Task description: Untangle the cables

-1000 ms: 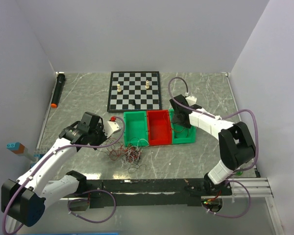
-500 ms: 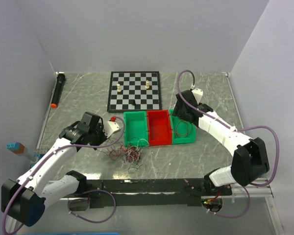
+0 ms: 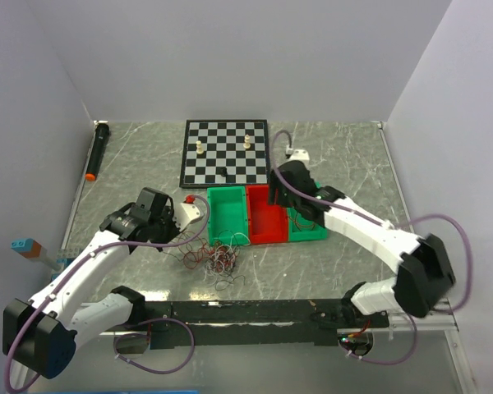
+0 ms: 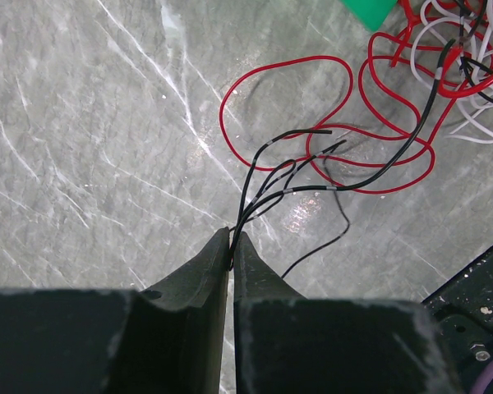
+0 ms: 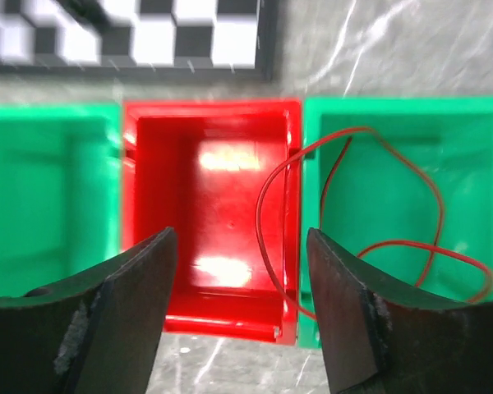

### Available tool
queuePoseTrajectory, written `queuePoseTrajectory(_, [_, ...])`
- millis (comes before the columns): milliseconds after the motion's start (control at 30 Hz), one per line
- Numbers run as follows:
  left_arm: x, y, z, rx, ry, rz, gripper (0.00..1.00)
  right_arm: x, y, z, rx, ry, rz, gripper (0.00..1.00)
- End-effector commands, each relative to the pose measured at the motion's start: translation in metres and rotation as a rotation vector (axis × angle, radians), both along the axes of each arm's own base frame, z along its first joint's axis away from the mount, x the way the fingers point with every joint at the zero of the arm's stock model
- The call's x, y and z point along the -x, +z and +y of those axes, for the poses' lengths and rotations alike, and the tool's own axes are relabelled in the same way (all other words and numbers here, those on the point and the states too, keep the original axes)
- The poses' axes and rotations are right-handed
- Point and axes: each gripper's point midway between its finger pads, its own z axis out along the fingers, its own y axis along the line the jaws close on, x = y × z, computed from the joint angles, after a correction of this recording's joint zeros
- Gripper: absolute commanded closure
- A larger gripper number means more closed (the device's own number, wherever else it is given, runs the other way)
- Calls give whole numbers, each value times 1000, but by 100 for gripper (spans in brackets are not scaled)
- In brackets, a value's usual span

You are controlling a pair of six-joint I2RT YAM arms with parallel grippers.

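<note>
The left fingers (image 4: 199, 275) pinch black cables (image 4: 312, 189) at their tips; the right fingers (image 5: 135, 283) stand wide above a red bin (image 5: 205, 205).

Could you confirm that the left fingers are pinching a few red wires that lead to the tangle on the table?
Not quite. The left wrist view shows the left fingers pinching black wires, not red ones. The rest of the statement holds.

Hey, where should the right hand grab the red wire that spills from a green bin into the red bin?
Take the red wire on its arc bowing over the red bin, near the shared wall, coming straight down. That stretch seems lifted off the floor, so the open right hand could straddle it; the rest coils low in the green bin.
</note>
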Motion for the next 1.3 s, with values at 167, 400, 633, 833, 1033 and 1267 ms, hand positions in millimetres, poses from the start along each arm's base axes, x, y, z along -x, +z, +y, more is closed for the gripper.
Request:
queuePoseTrajectory(167, [-6, 11, -4, 30, 13, -26, 88, -3, -38, 9, 131, 34, 81, 41])
queuePoseTrajectory(400, [-7, 12, -5, 33, 12, -26, 88, -4, -36, 4, 137, 0, 73, 79])
queuePoseTrajectory(633, [-7, 12, -4, 29, 11, -32, 88, -6, -23, -19, 134, -81, 41, 100])
queuePoseTrajectory(833, [-5, 10, -2, 24, 13, -31, 88, -6, -23, -49, 64, -168, 35, 100])
queuePoseTrajectory(1033, [-6, 11, -2, 25, 10, -38, 88, -10, -42, -68, 37, -199, 79, 100])
queuePoseTrajectory(1267, [-7, 13, -5, 34, 16, -25, 87, -33, -77, -56, 21, -181, 184, 100])
